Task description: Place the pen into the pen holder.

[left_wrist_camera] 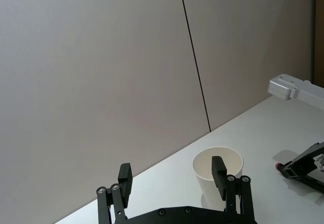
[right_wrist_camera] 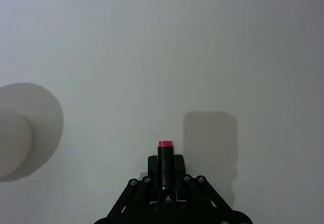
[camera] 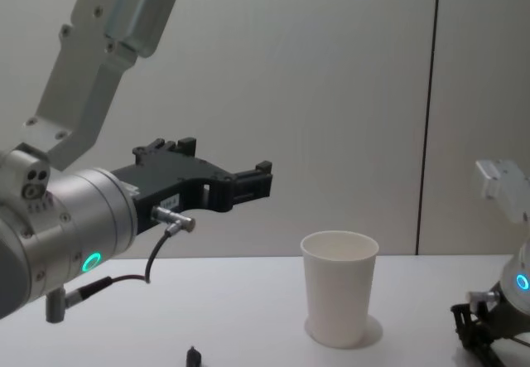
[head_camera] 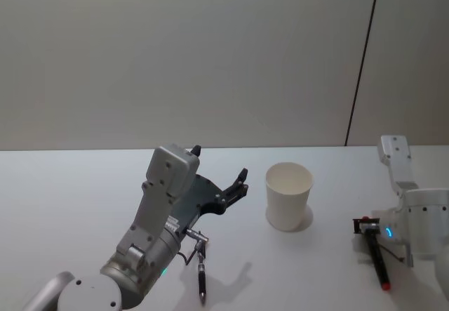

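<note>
The right claw (head_camera: 365, 225) sits low, clamped on the pen (head_camera: 379, 262) to carry it to the pen holder (head_camera: 288, 195); the left claw (left_wrist_camera: 171, 173) hovers with fingers apart.

White table (head_camera: 70, 206), plain grey wall (head_camera: 175, 58) behind, 1 dark vertical seam (head_camera: 363, 58)

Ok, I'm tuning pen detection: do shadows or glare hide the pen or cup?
Head view: even light, no glare; faint shadow at the base of the paper cup. Right wrist view: blocky shadow beside the pen in the right gripper, off its red tip. Left wrist view: open left gripper partly overlaps the cup.
</note>
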